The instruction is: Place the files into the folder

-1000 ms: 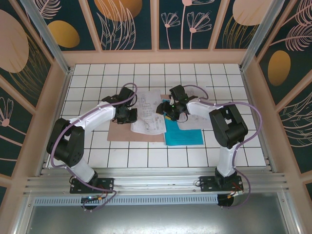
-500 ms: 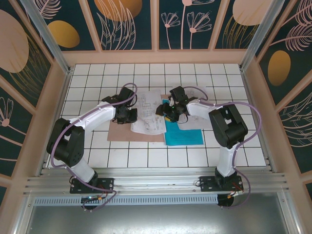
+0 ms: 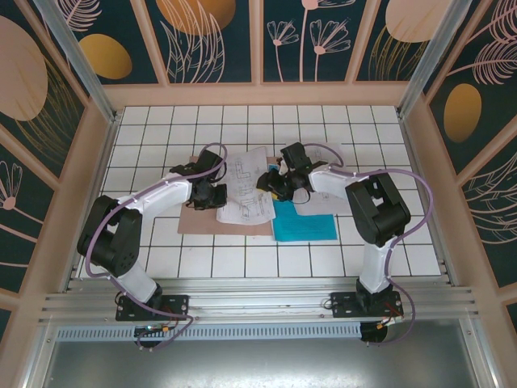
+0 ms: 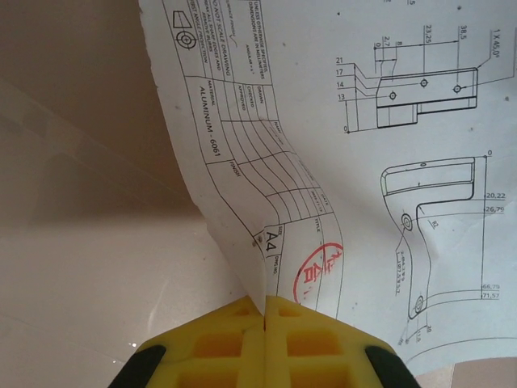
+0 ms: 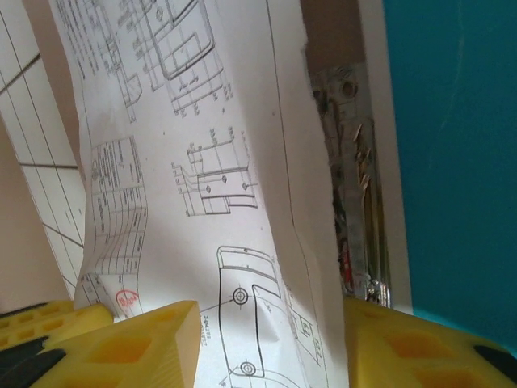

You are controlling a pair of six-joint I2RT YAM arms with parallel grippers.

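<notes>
A thin brown kraft-card folder (image 3: 198,222) lies flat on the white-tiled table (image 3: 161,129). Draped over it is a white paper sheet printed with black line drawings (image 3: 246,190). At the folder's left, the left end effector (image 4: 265,311) pinches the sheet's edge. Over the folder's right part, the right end effector (image 5: 266,339) is spread, with the sheet between its pads. A plain teal-blue sheet (image 3: 307,222) lies at the folder's right.

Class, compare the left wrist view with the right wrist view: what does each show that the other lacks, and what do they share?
Left wrist: the left gripper shut on the edge of the printed sheet, beside an A4 mark. Right wrist: the right gripper open, the teal sheet, a metal clip and white tiles. Shared: the printed sheet with its red stamp, over the brown folder.
</notes>
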